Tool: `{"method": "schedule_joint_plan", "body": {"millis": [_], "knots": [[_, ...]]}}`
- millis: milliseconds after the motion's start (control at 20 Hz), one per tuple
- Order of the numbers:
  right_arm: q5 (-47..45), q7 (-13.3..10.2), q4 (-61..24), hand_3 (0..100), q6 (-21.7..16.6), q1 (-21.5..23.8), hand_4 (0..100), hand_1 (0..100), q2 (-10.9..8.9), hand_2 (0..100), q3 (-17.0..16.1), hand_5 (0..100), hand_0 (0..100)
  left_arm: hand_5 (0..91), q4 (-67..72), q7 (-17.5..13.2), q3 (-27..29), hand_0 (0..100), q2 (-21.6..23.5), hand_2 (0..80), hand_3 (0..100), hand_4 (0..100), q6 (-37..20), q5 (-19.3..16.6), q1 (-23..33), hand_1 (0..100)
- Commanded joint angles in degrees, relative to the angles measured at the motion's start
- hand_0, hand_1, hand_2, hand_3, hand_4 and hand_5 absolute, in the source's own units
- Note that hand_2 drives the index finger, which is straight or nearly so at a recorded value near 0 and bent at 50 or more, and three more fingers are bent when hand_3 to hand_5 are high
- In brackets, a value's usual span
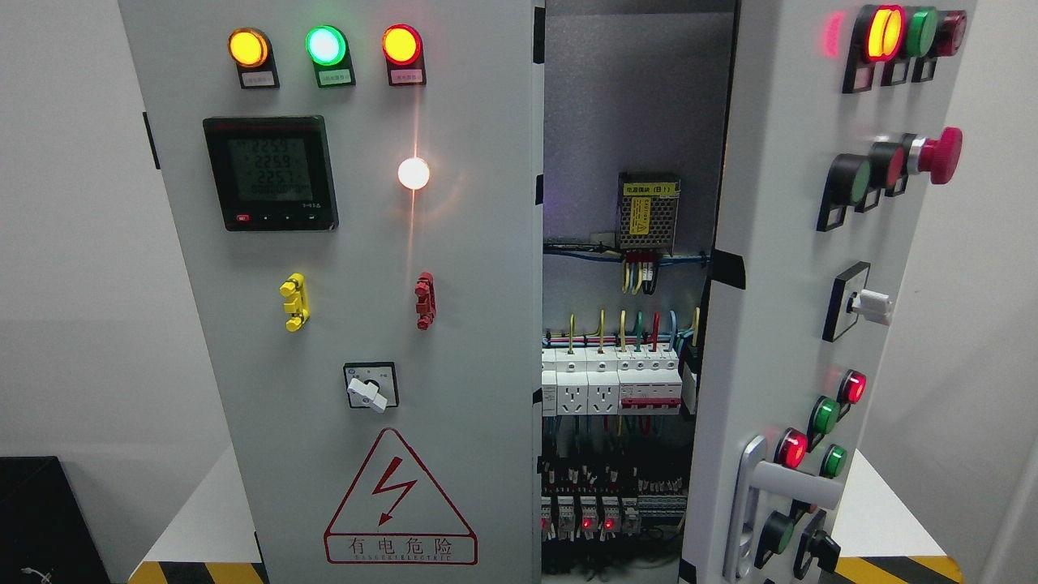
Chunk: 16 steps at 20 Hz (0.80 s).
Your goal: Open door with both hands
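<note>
Right cabinet door (778, 268) stands ajar; no robot hand is in view.

The finger state cannot be told. Its lever handle (758, 495) runs horizontal, low on the door, right of the gap showing circuit breakers (608, 385). The left door (357, 324) stays closed; free room lies right of the handle.

Two doors (340, 324), three lamps (326, 45) up top, one meter (270, 172).

Grey doors (486, 341), red warning triangle (400, 500), yellow-black striped floor tape (195, 572)
</note>
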Motion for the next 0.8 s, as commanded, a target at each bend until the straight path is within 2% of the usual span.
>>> {"method": "schedule_joint_plan", "body": {"millis": [0, 501, 751], "knots": [[-0.53, 0.51, 0.0, 0, 0.01, 0.0, 0, 0, 0.0, 0, 0.06, 0, 19, 0.0, -0.07, 0.02, 0.0, 0, 0.0, 0.0, 0, 0, -0.01, 0.0, -1.32, 0], [-0.62, 0.51, 0.0, 0, 0.01, 0.0, 0, 0, 0.0, 0, -0.02, 0, 19, 0.0, -5.24, 0.02, 0.09, 0, 0.35, 0.0, 0, 0, -0.01, 0.0, -0.18, 0], [-0.53, 0.51, 0.0, 0, 0.01, 0.0, 0, 0, 0.0, 0, -0.02, 0, 19, 0.0, -27.02, 0.02, 0.17, 0, 3.86, 0.0, 0, 0, -0.01, 0.0, 11.67, 0]]}}
